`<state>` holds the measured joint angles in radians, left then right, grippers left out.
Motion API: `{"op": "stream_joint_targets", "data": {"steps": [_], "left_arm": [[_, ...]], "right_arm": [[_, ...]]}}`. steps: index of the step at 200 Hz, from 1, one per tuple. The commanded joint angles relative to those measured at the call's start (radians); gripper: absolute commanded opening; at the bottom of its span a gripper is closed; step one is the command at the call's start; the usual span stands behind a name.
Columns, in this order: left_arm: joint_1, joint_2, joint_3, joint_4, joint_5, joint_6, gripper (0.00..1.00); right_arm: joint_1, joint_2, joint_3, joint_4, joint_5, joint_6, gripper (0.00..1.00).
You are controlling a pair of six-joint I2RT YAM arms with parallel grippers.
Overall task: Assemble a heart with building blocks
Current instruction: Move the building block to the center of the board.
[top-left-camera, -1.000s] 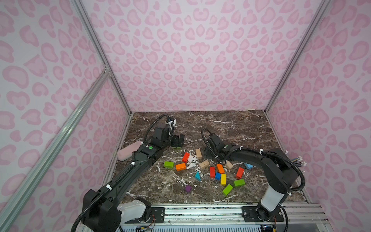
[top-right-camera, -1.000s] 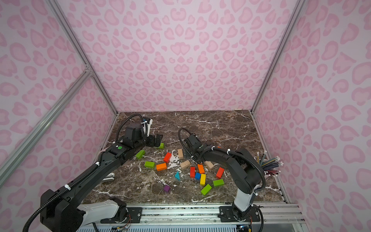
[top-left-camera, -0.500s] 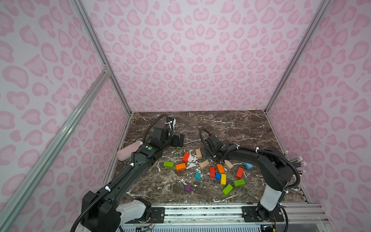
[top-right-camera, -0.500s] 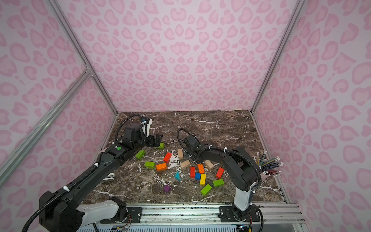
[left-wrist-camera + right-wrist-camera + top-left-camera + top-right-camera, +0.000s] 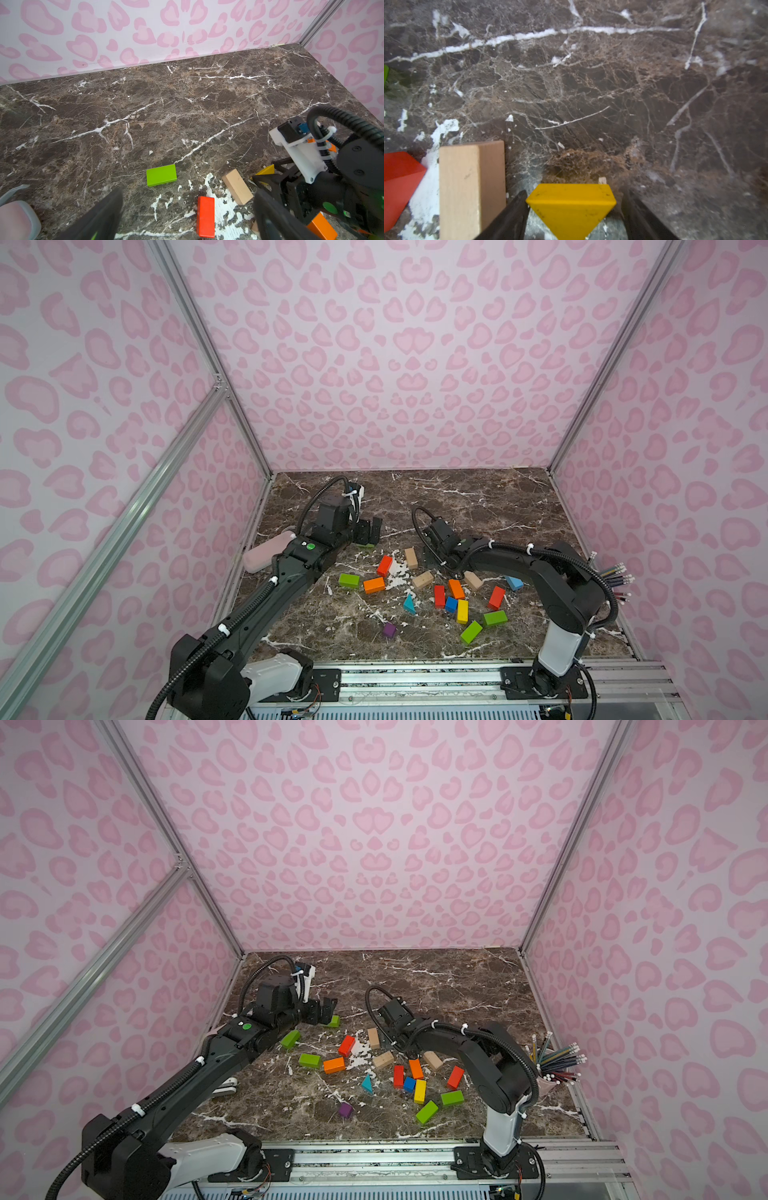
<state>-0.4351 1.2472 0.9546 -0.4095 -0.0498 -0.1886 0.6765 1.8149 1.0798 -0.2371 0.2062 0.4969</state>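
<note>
Building blocks lie scattered mid-table in both top views: a red brick (image 5: pixel 385 565), an orange brick (image 5: pixel 373 585), a green brick (image 5: pixel 348 580), plain wood bricks (image 5: pixel 411 558) and a mixed cluster (image 5: pixel 456 588) to the right. My right gripper (image 5: pixel 574 194) is low on the table, straddling a yellow triangular wedge (image 5: pixel 571 207). One finger touches a corner of the wedge and a small gap shows at the other. My left gripper (image 5: pixel 370 531) hangs open and empty above a green brick (image 5: pixel 161 175) at the back left of the spread.
A pale pink pouch (image 5: pixel 266 556) lies by the left wall. A cup of coloured pencils (image 5: pixel 552 1073) stands at the right edge. Pink patterned walls close three sides. The dark marble table (image 5: pixel 478 497) shows no objects behind the blocks.
My right gripper's jaws have narrowed around the yellow wedge, and its wrist has shifted slightly left. The left arm has barely moved.
</note>
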Motion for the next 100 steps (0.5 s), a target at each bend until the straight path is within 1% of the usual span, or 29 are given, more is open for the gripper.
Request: {"op": "stream_joint_targets", "data": {"steps": [1,59,100], "left_arm": [[-0.001,0.003,0.004,0.032,0.007,0.002,1.00],[-0.001,0.006,0.003,0.031,0.008,0.002,1.00],[-0.001,0.009,0.005,0.029,0.011,0.002,1.00]], "right_arm": [[0.000,0.001,0.011,0.015,0.012,0.000,0.73],[0.000,0.003,0.014,0.021,0.019,-0.011,0.74],[0.001,0.006,0.020,0.022,0.025,-0.033,0.72]]}}
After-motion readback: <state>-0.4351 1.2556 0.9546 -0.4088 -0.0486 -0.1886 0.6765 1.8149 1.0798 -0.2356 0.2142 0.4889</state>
